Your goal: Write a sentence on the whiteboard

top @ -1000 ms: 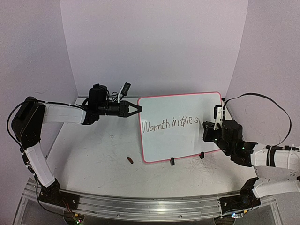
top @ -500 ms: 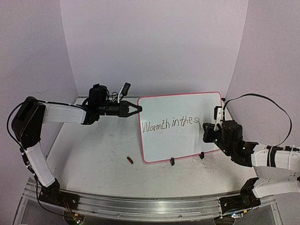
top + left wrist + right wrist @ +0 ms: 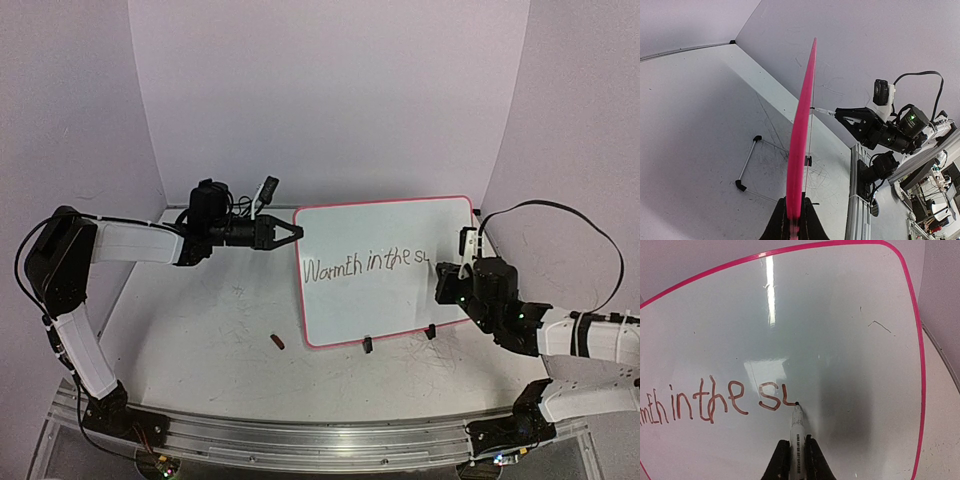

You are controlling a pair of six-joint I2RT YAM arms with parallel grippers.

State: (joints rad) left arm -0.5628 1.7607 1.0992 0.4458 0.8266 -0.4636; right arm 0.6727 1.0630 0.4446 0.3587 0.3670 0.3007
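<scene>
The whiteboard, white with a pink frame, stands upright on two black clip feet on the table. Red-brown writing on it reads "Warmth in the s" plus a started letter. My left gripper is shut on the board's upper left edge; in the left wrist view the pink frame runs edge-on out of the jaws. My right gripper is shut on a white marker. The marker's tip touches the board at the end of the last stroke.
A small red-brown marker cap lies on the table left of the board's lower corner. A thin white rod with black ends lies on the table behind the board. The purple backdrop walls close in at back and sides.
The right gripper has moved the marker slightly right, adding a stroke after the "s". The left arm and the board have not moved.
</scene>
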